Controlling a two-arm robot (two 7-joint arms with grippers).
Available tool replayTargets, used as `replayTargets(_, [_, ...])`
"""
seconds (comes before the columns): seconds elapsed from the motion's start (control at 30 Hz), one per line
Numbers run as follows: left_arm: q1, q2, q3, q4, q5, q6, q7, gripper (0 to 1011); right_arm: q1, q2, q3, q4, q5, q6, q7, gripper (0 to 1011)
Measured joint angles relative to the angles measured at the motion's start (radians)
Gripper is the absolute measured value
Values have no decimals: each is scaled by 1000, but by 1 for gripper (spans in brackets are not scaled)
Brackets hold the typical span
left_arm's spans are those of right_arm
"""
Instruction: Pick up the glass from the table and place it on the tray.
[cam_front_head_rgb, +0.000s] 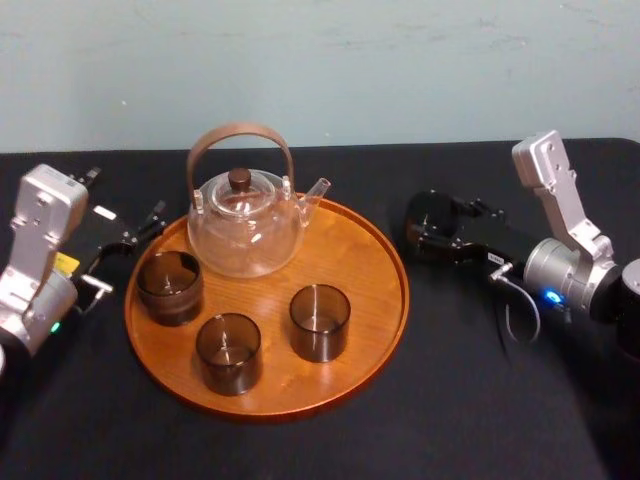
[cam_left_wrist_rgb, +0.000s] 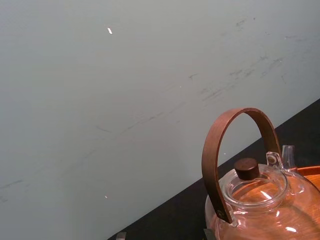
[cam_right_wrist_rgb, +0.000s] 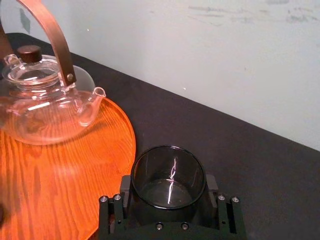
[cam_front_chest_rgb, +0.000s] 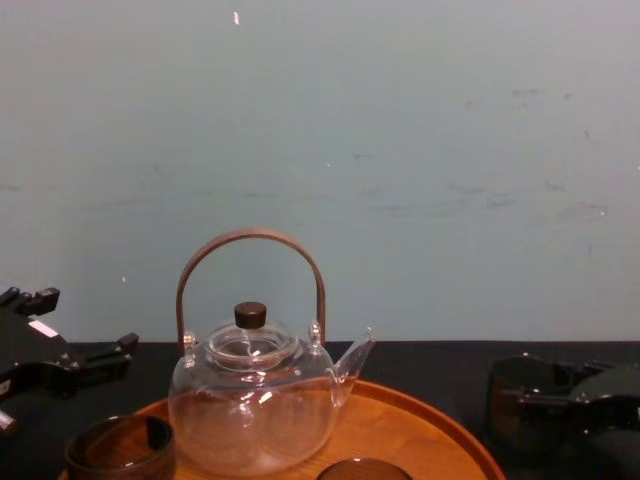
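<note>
A dark smoky glass (cam_right_wrist_rgb: 168, 175) stands upright between the fingers of my right gripper (cam_right_wrist_rgb: 168, 190), which is shut on it, one finger against each side. This pair sits just right of the round orange-brown wooden tray (cam_front_head_rgb: 385, 300), over the black table; in the head view the glass (cam_front_head_rgb: 430, 222) is a dark shape in the right gripper (cam_front_head_rgb: 437, 228). I cannot tell if it touches the tabletop. From the chest view the glass (cam_front_chest_rgb: 520, 400) is at the lower right. My left gripper (cam_front_head_rgb: 128, 232) rests open at the tray's left edge, holding nothing.
On the tray stand a clear glass teapot (cam_front_head_rgb: 245, 225) with a brown arched handle and three dark glasses (cam_front_head_rgb: 170, 287), (cam_front_head_rgb: 228, 352), (cam_front_head_rgb: 320, 322). The tray's right part (cam_right_wrist_rgb: 75, 175) near the held glass is bare wood. A pale wall runs behind the table.
</note>
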Motion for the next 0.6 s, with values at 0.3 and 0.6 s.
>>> replayTargets(0.3, [0,0,0,0,0,0,0,1001,-19,13,0,-49,2,-1,-4,889])
replayTargets(0.6, [0,0,0,0,0,0,0,1001,-33,25,-2,-99,6,11,-8,889])
